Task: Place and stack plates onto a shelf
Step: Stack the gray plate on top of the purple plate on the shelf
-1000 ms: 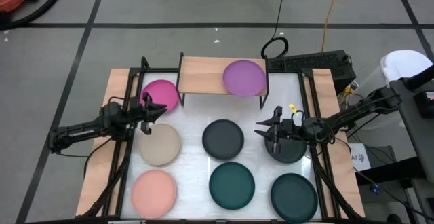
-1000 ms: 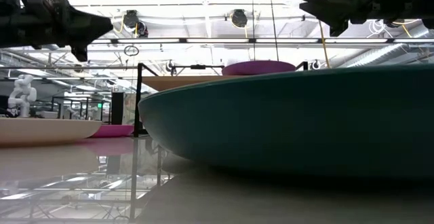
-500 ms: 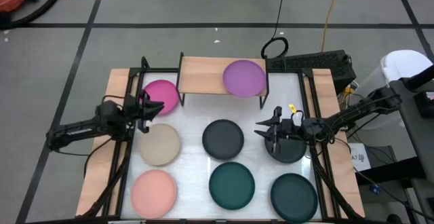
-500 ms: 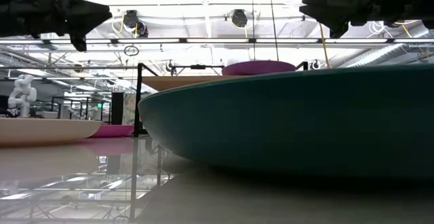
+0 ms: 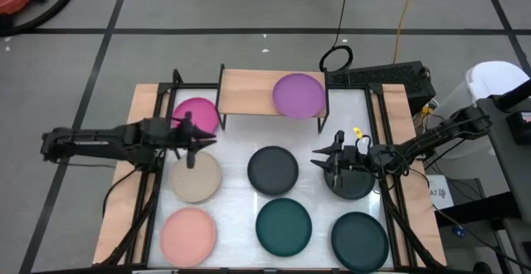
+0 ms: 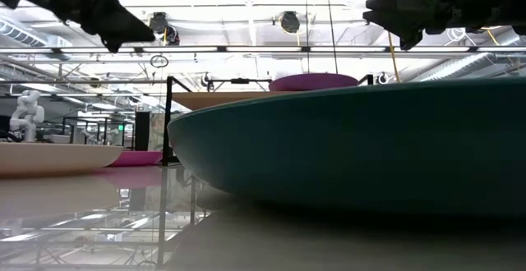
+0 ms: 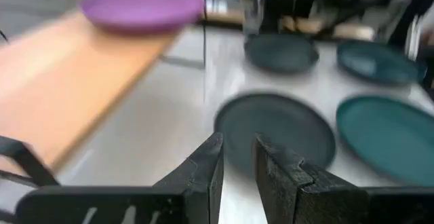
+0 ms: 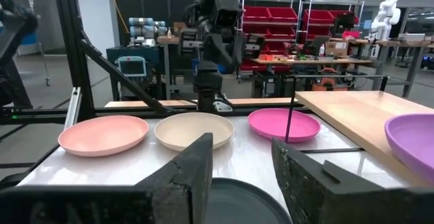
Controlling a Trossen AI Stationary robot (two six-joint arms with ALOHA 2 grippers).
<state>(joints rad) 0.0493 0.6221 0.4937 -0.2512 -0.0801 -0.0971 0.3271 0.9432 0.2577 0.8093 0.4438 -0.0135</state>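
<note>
The shelf (image 5: 249,91) stands at the table's far edge and carries the purple plate (image 5: 299,95) on its right half. On the table lie the magenta (image 5: 197,114), beige (image 5: 196,178), salmon pink (image 5: 188,234), two charcoal (image 5: 273,170) (image 5: 355,184) and two teal plates (image 5: 283,227) (image 5: 359,239). My left gripper (image 5: 199,144) hovers above the gap between the magenta and beige plates, pointing toward the table's right; its fingers (image 7: 213,166) stand narrowly apart with nothing between them. My right gripper (image 5: 322,159) hangs open and empty above the right charcoal plate's left rim (image 8: 237,197).
Black frame rails (image 5: 153,183) (image 5: 386,199) run along both side edges of the white table. The shelf's left half (image 7: 68,81) is bare wood. Cables and a dark box (image 5: 390,79) lie beyond the far right corner. In the low view a teal plate (image 6: 353,148) fills the foreground.
My left arm has swung, its rear part moving toward the far edge, so the gripper now points toward the table's right. The gripper has shifted a little to the right. The right arm and all plates have stayed where they were.
</note>
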